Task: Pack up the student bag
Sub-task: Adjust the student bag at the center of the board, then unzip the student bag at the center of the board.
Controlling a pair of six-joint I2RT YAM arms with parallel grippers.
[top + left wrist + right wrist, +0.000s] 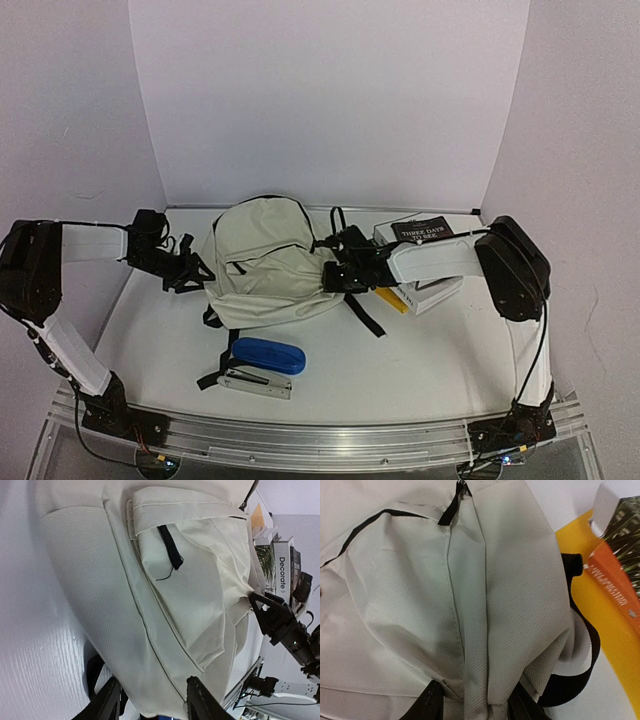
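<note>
The student bag (265, 262), cream fabric with black zippers and straps, lies in the middle of the table. My left gripper (196, 272) is at its left edge. In the left wrist view the bag (150, 580) fills the frame and its edge runs between my two fingers (107, 702), which hold the fabric. My right gripper (342, 272) is at the bag's right side. In the right wrist view a bunched fold of the bag (485, 630) sits pinched between the fingers (434, 700). The left wrist view shows the right gripper (260, 605) pulling the fabric to a point.
A blue case (268, 356) and a silver stapler (255, 383) lie in front of the bag. A stack of books (425, 232) with a yellow sheet (392, 300) sits to the right, close behind my right arm. White walls enclose the table.
</note>
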